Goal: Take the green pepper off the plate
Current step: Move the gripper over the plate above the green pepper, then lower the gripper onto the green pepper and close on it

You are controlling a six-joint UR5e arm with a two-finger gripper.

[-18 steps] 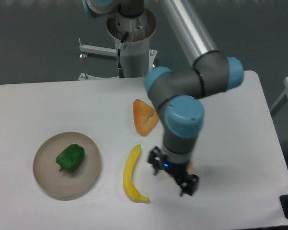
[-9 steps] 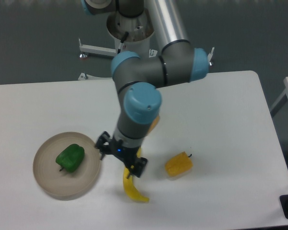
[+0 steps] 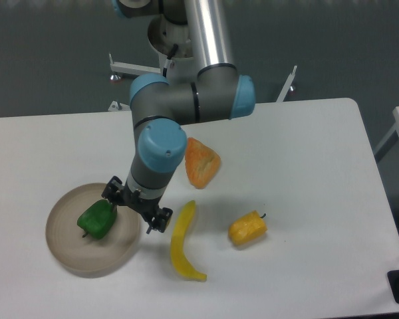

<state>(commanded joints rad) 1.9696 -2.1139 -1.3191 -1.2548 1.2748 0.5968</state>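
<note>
One view is given, from a fixed camera looking down at a white table [image 3: 306,146]. On the table's left part the plate [image 3: 70,249] is seen, round and beige-grey with a low rim. The green pepper [image 3: 97,218] is found inside the plate, toward its upper right part, resting on the dish.

The gripper [image 3: 137,211] is seen over the plate's right edge. Its jaws are spread apart: one finger is seen, in the image, by the pepper's upper right side, and the other is seen past the plate's rim, toward the banana [image 3: 181,242]. Whether the near finger is touching the pepper cannot be told. Nothing is held between the fingers.

The arm [image 3: 186,106] is seen reaching down from the mast at the top, with grey links and blue joint caps.

To the right of the plate the yellow banana is laid on the table, curved, apart from the dish. Above it an orange wedge-shaped piece [image 3: 201,162] is seen, just to the right of the wrist. Further right a yellow-orange pepper [image 3: 247,228] is laid on its side, well apart from the plate.
</note>
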